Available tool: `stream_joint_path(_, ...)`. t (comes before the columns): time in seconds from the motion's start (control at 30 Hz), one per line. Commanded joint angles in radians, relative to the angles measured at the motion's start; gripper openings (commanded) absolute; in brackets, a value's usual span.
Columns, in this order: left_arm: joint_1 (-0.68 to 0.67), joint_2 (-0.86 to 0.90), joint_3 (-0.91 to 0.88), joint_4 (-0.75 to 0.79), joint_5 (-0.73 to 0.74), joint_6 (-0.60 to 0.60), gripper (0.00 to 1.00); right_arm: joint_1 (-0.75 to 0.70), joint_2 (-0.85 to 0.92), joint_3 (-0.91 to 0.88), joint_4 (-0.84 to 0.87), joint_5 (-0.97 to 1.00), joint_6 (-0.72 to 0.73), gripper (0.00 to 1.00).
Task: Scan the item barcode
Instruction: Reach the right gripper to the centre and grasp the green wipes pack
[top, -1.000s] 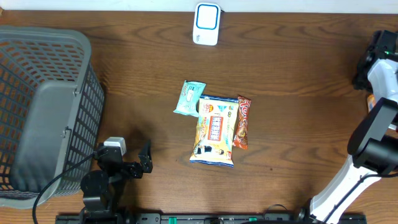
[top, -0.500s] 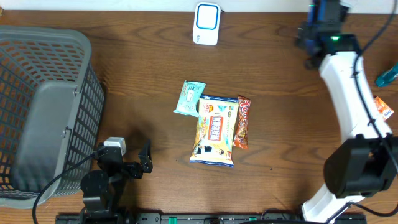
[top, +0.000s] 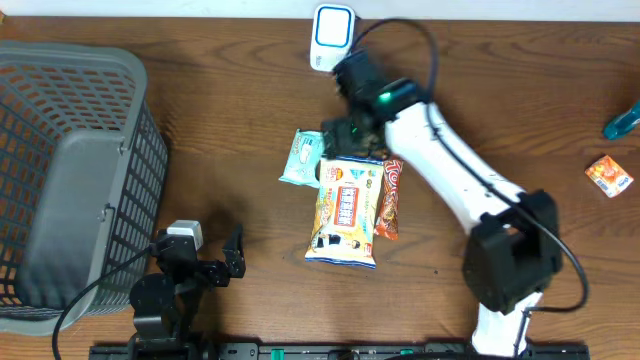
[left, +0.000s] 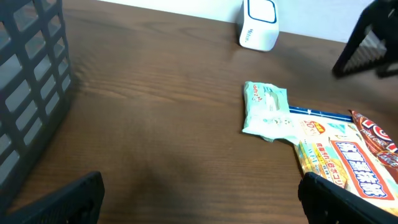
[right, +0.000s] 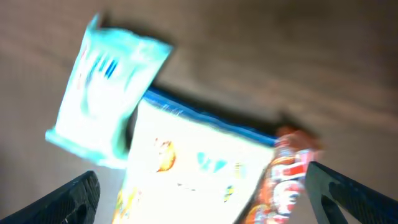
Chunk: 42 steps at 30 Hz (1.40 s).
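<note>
Three packs (top: 345, 200) lie touching in the middle of the worktop (top: 230, 110), below the scanner (top: 332, 38). The right gripper (top: 340, 138) hangs over them, jaws wide. I think it should come down on one pack only, not two.

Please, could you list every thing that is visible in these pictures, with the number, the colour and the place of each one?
table: 1, brown wood, under everything
basket: 1, grey, left side
scanner: 1, white and blue, far edge, centre
teal packet: 1, light teal, centre, at the snack bag's upper left corner
snack bag: 1, white, yellow and blue, centre
bar: 1, red-orange, along the snack bag's right side
orange packet: 1, orange, right edge
teal object: 1, teal, right edge, partly cut off
left gripper: 1, black, open, near edge beside the basket
right gripper: 1, black, open, above the teal packet and snack bag
</note>
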Motion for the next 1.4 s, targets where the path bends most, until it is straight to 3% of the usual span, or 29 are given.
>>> stream_joint_path(0.0,0.006,-0.005,-0.015,-0.019,0.013,-0.009,1.0,0.069,0.039,0.0,-0.055,-0.016,0.018,0.99)
stream_joint_path(0.27,0.006,-0.005,-0.015,-0.019,0.013,-0.009,1.0,0.138,0.067,-0.001,0.211,0.0,0.063,0.99)
stream_joint_path(0.47,0.006,-0.005,-0.015,-0.019,0.013,-0.009,1.0,0.147,0.137,-0.001,0.291,0.011,0.146,0.83)
stream_joint_path(0.53,0.006,-0.005,-0.015,-0.019,0.013,-0.009,1.0,0.147,0.168,-0.001,0.291,0.011,0.214,0.74)
stream_joint_path(0.63,0.006,-0.005,-0.015,-0.019,0.013,-0.009,1.0,0.149,0.211,-0.001,0.285,-0.009,0.312,0.69)
stream_joint_path(1.07,0.006,-0.005,-0.015,-0.019,0.013,-0.009,1.0,0.154,0.29,-0.001,0.296,0.019,0.363,0.68)
stream_joint_path(1.17,0.006,-0.005,-0.015,-0.019,0.013,-0.009,1.0,0.148,0.348,-0.001,0.301,0.019,0.381,0.56)
stream_joint_path(1.23,0.006,-0.005,-0.015,-0.019,0.013,-0.009,1.0,0.146,0.362,-0.001,0.301,0.019,0.38,0.56)
stream_joint_path(1.37,0.006,-0.005,-0.015,-0.019,0.013,-0.009,1.0,0.145,0.354,-0.001,0.3,0.022,0.379,0.23)
